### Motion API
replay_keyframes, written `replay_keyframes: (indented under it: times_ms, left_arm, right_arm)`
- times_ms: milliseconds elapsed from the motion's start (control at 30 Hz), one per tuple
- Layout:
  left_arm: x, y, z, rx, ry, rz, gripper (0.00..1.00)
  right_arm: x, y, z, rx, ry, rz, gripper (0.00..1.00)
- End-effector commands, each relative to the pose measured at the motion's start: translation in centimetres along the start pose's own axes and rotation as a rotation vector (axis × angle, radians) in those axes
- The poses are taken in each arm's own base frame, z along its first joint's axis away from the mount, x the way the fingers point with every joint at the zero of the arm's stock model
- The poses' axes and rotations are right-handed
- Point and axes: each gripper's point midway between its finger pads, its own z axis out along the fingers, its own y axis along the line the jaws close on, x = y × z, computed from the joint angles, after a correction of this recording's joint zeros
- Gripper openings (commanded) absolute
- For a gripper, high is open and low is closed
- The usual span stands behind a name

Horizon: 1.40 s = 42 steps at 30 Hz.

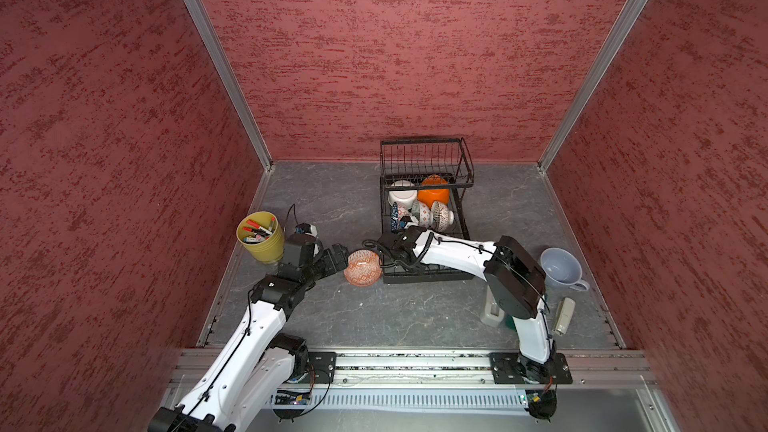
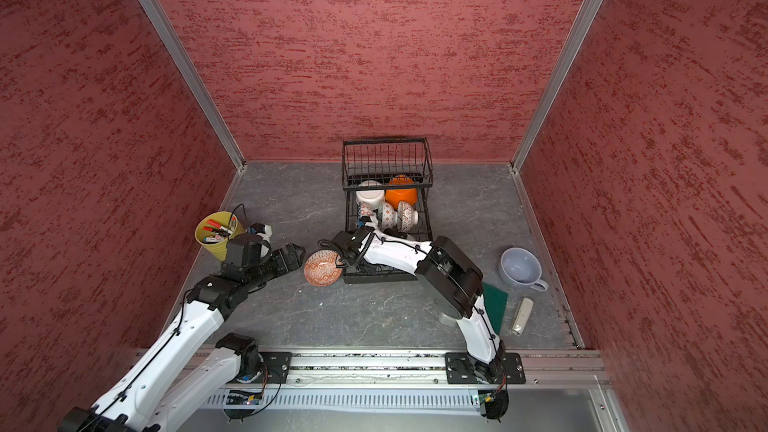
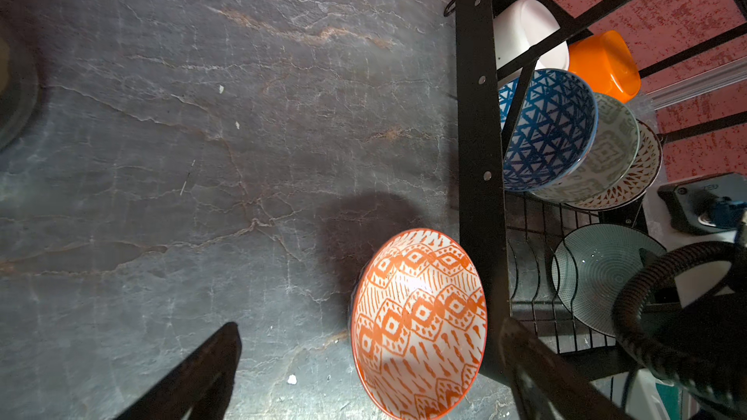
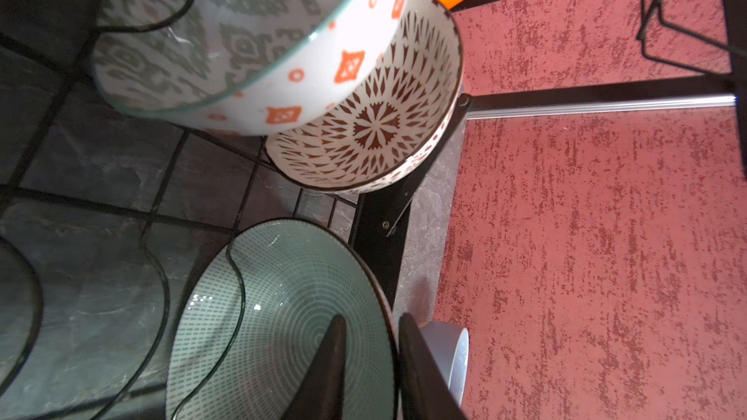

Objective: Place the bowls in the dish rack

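Six bowls (image 3: 549, 131) stand in the dish rack (image 1: 422, 141). One of them, the pale green bowl (image 4: 283, 317), has its rim between the right gripper's (image 4: 372, 319) fingers, and whether they grip it is unclear. The orange-patterned bowl (image 1: 362, 268) lies on the table (image 1: 332, 201) beside the rack, ahead of and below the wide-open left gripper's (image 3: 368, 325) jaws.

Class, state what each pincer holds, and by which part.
Left pincer: nothing, open beside the orange-patterned bowl. Right pincer straddles the rim of the green bowl; whether it grips cannot be told.
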Motion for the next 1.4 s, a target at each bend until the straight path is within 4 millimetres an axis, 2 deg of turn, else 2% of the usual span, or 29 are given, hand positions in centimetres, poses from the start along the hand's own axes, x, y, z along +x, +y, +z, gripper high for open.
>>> replay_keyframes:
  times_ms: [0,433,1000,1367]
  left_arm:
    - [0.1,0.1,-0.2,0.002,0.003,0.004,1.0]
    - [0.1,0.2,-0.1,-0.008,0.02,0.002,0.99]
    - [0.5,0.4,0.5,-0.04,0.081,-0.004,1.0]
    - [1.5,0.8,0.9,-0.09,0.139,-0.013,1.0]
  right_arm:
    - [-1.2,-0.8,-1.2,-0.042,-0.043,0.085,0.27]
    - [-3.4,-1.3,-3.2,-0.181,-0.131,0.189,0.45]
    - [-6.9,-1.6,-7.4,-0.531,-0.294,0.39,0.98]
    - [-8.0,-1.7,-10.0,-0.762,-0.4,0.506,0.99]
